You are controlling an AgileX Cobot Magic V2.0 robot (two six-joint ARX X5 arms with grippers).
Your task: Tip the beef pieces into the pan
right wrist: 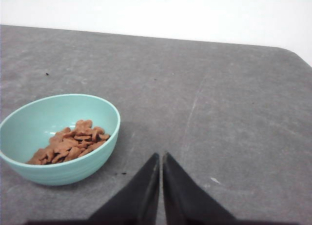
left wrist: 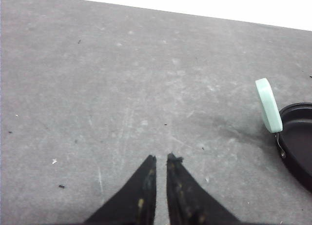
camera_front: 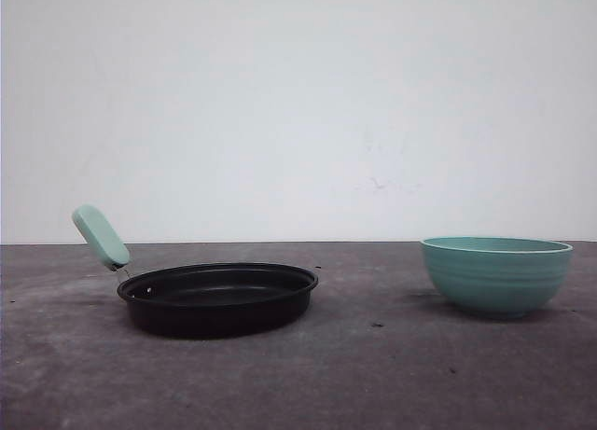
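Front view: bowl (camera_front: 496, 276) wall hides its contents; the pan (camera_front: 219, 298) floor is mostly hidden behind its near rim. Left wrist view: pan cut off by the frame edge, only an arc of rim and the handle (left wrist: 268, 105) visible. Right wrist view: bowl rim clipped at the frame edge; the near wall hides part of the beef pieces (right wrist: 70, 142).

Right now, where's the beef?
The beef pieces are heaped in the teal bowl, which sits on the table's right side in the front view, well apart from the black pan on the left.
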